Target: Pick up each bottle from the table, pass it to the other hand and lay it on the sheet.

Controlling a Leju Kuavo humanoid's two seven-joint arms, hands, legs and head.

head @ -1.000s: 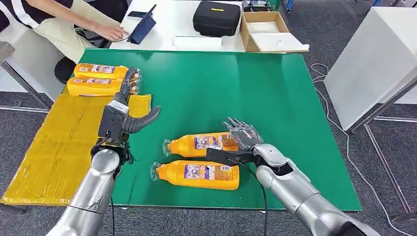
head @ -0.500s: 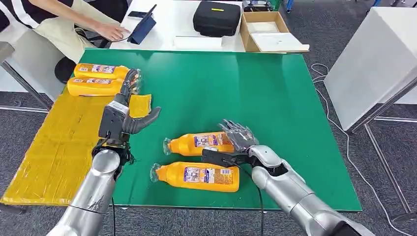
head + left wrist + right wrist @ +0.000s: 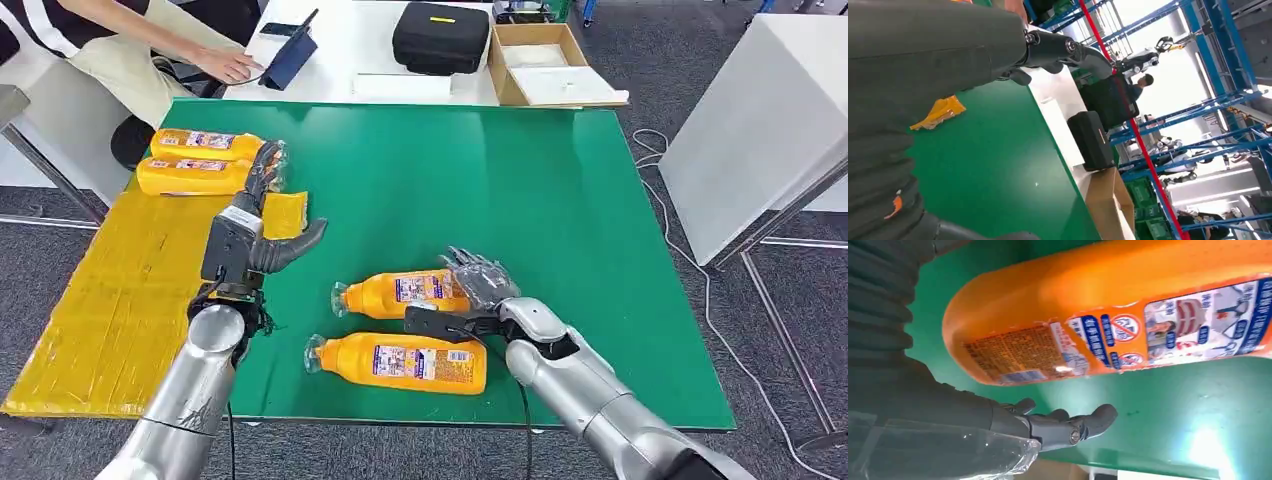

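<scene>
My right robot hand (image 3: 478, 285) is at the base end of the far bottle (image 3: 405, 293), the one of the two lying on the green bench (image 3: 520, 190) that is farther from me. Its fingers are spread over the bottle's base and its thumb reaches along the near side, between the two bottles; nothing is gripped. In the right wrist view the thumb (image 3: 1068, 427) lies clear of the orange body, with green bench showing between them. The near bottle (image 3: 400, 360) lies just beside the far bottle, on my side of it, roughly parallel, cap pointing the same way.

My left robot hand (image 3: 262, 215) hangs open and holds nothing, well apart from the far bottle, over the edge of the yellow sheet (image 3: 110, 310). Two laid bottles (image 3: 195, 160) rest on the sheet's far end, beyond that hand.

Judgement: the step in hand is the grasp on the far bottle. To do it well, the thumb should slide into the narrow gap without nudging the near bottle, and the fingers should close across the widest part of the body, not on the rounded base, where it could slip out. The grip should leave the cap half free, so that my left robot hand has room to take it.
</scene>
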